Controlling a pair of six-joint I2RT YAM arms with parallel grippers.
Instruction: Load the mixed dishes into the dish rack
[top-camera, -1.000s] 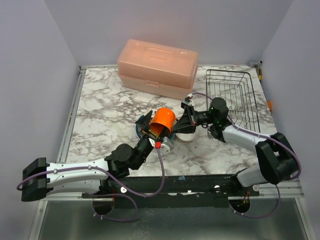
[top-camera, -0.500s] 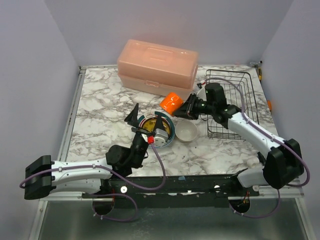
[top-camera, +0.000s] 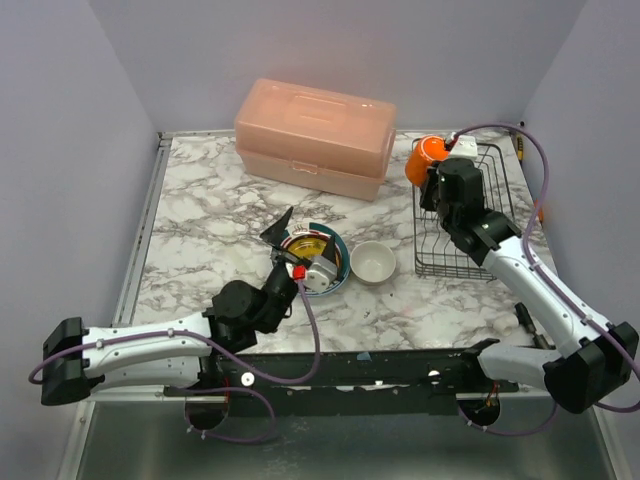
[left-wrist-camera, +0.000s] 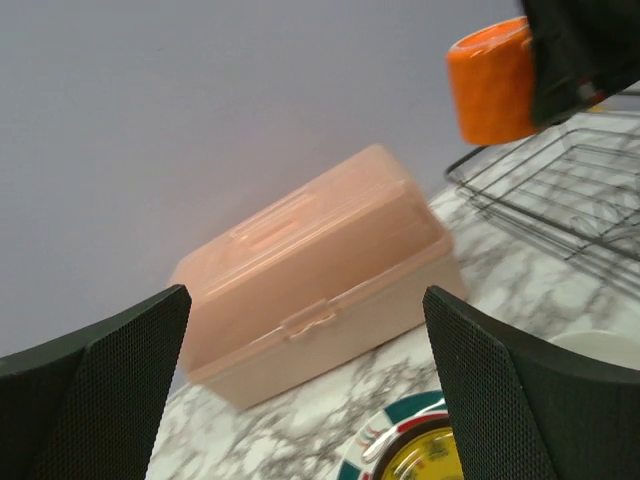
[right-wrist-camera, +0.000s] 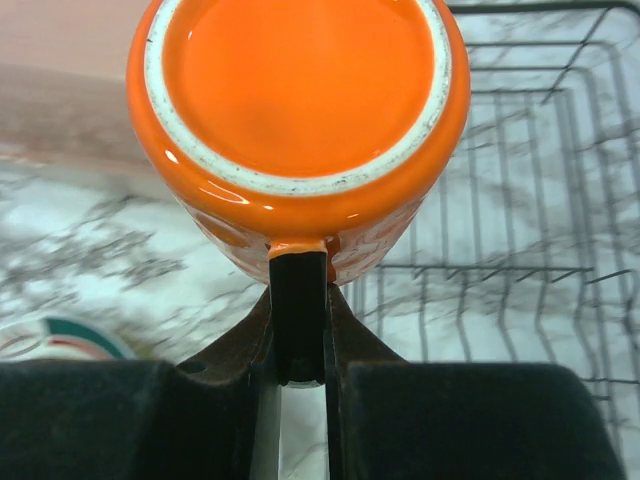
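Note:
My right gripper is shut on the handle of the orange mug, held in the air over the far left corner of the black wire dish rack. In the right wrist view the mug's base faces the camera, and the gripper pinches its handle above the rack. My left gripper stands open and empty over the stacked plates. The yellow patterned plate shows below its fingers. A cream bowl sits right of the plates.
The big pink lidded box stands at the back, left of the rack, and shows in the middle of the left wrist view. Grey walls close in the marble table on three sides.
My right gripper carried the mug right and back to the rack's far left corner. The left gripper stayed wide open over the plates.

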